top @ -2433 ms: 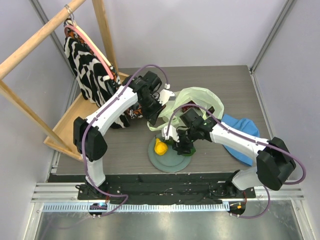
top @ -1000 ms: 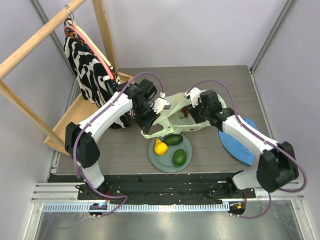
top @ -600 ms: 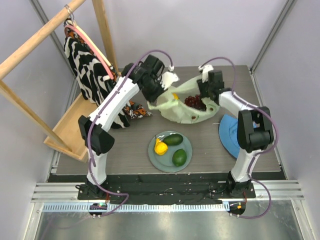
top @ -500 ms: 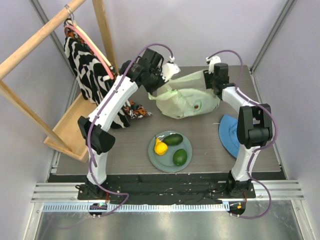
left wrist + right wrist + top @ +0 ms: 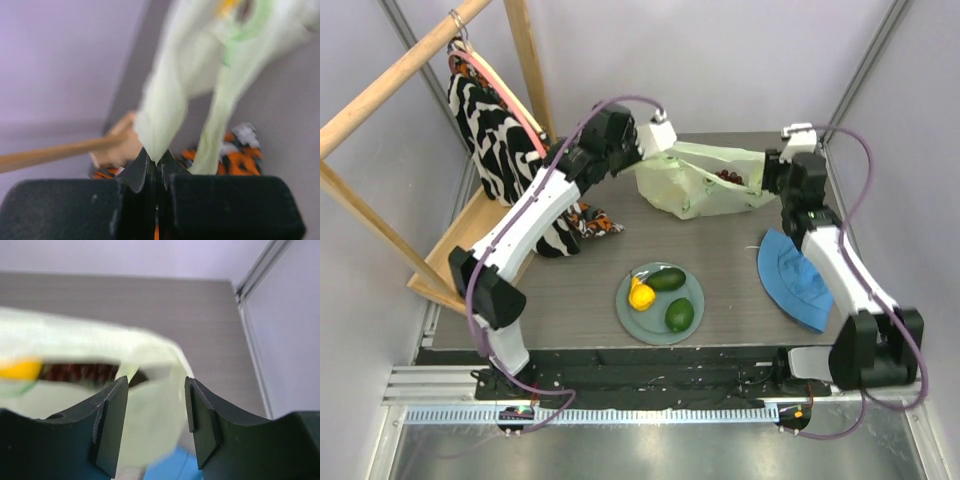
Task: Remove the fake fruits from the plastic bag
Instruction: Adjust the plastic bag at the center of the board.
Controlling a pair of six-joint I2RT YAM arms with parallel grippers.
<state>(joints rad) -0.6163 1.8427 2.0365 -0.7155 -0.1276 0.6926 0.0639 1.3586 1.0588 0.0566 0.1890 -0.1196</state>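
Note:
The plastic bag point(image 5: 705, 182) rests on the far side of the table, pale yellow-green. My left gripper point(image 5: 658, 143) is shut on its left top edge, and in the left wrist view the bag point(image 5: 172, 95) droops from the closed left gripper point(image 5: 156, 162). My right gripper point(image 5: 767, 180) is at the bag's right end. In the right wrist view it point(image 5: 156, 407) stands open, with bag film point(image 5: 150, 430) between the fingers. A dark-red grape bunch point(image 5: 75, 373) shows inside. A yellow fruit point(image 5: 640, 295) and two green fruits point(image 5: 678, 315) lie on the plate point(image 5: 692, 290).
A blue cloth hat point(image 5: 800, 285) lies at the right, under the right arm. A wooden rack point(image 5: 450, 260) with a zebra-striped cloth point(image 5: 495, 150) stands at the left, with an orange patterned cloth point(image 5: 595, 225) at its foot.
Both arms have swung to the far side of the table, and the left one has pulled up the bag's left edge. The right gripper has moved right, to the bag's end. Two green fruits now lie on the plate.

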